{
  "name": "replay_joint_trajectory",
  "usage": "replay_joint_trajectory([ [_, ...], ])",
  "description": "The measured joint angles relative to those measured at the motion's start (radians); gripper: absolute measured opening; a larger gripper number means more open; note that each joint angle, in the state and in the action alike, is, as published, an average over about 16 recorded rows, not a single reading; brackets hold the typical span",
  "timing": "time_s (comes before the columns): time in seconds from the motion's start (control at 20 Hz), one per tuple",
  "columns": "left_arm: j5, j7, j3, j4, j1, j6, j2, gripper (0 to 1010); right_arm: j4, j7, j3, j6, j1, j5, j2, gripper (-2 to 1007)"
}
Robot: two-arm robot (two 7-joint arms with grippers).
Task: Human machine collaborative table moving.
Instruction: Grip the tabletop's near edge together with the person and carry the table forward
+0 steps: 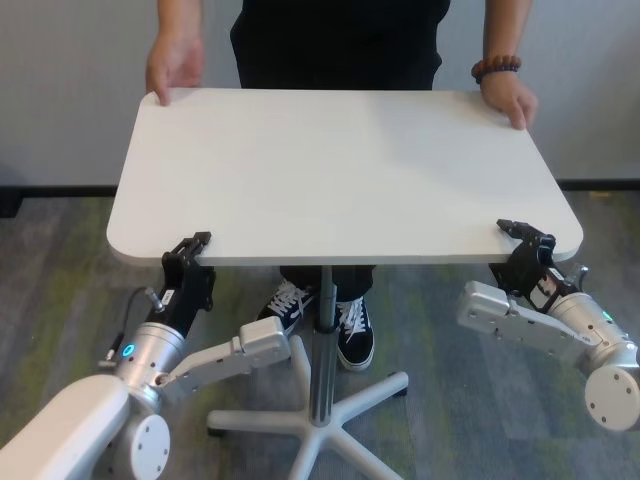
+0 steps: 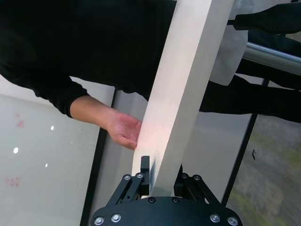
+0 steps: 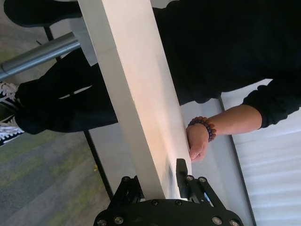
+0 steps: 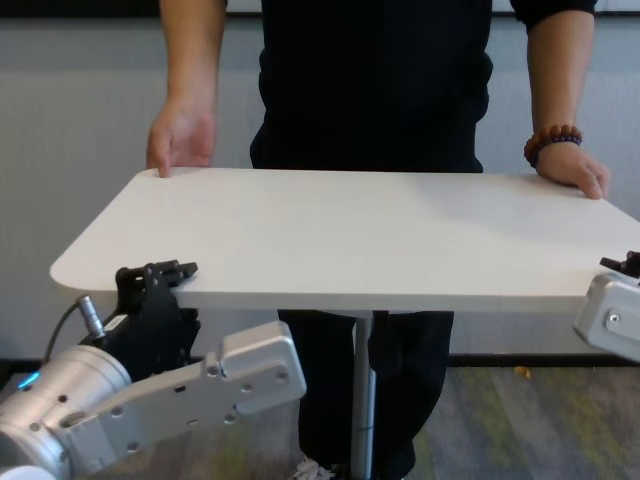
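Left hand [image 1: 192, 248] is clamped on the near-left edge of the white table [image 1: 340, 170], one finger on top and the rest under the slab; the left wrist view shows the edge sandwiched between its fingers [image 2: 145, 165]. The human [image 1: 340, 40] stands at the far side, a palm on each far corner, beaded bracelet [image 1: 496, 68] on the wrist over the robot's right. Right hand [image 1: 527, 240] pinches the near-right corner the same way, slab between its fingers [image 3: 181, 169].

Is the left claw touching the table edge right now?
Touching. The left wrist view shows the left claw with its jaws on either side of the table edge, pressed against it; the head view agrees at the near left corner.
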Motion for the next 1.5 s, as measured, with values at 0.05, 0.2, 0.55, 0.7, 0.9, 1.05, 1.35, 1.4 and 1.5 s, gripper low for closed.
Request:
replay_joint_trajectory([
  [0.05, 0.0, 0.002, 0.001, 0.005, -0.004, 0.0, -0.003, 286, 0.006, -0.002, -0.002, -0.003, 0.005, 0.0, -0.001, 339],
  [0.2, -0.001, 0.008, 0.005, 0.02, -0.017, 0.0, -0.012, 286, 0.023, -0.007, -0.007, -0.011, 0.02, 0.001, -0.002, 339],
  [0.55, -0.008, 0.019, 0.01, 0.059, -0.049, -0.007, -0.032, 287, 0.053, -0.012, -0.022, -0.026, 0.051, 0.001, -0.006, 338],
  [0.7, -0.013, 0.023, 0.012, 0.078, -0.064, -0.012, -0.039, 287, 0.066, -0.015, -0.029, -0.03, 0.062, 0.001, -0.009, 338],
  [0.9, -0.018, 0.031, 0.014, 0.102, -0.082, -0.019, -0.047, 287, 0.081, -0.018, -0.037, -0.033, 0.074, 0.0, -0.013, 338],
  [1.05, -0.02, 0.037, 0.017, 0.122, -0.096, -0.023, -0.052, 287, 0.096, -0.021, -0.044, -0.035, 0.083, -0.001, -0.017, 338],
  [1.35, -0.02, 0.053, 0.026, 0.166, -0.123, -0.031, -0.063, 287, 0.129, -0.029, -0.055, -0.039, 0.101, -0.002, -0.027, 338],
  [1.4, -0.019, 0.056, 0.027, 0.174, -0.128, -0.032, -0.065, 287, 0.135, -0.031, -0.057, -0.04, 0.104, -0.002, -0.029, 338],
  [1.5, -0.019, 0.061, 0.031, 0.192, -0.137, -0.034, -0.07, 287, 0.147, -0.034, -0.06, -0.041, 0.111, -0.002, -0.033, 338],
])
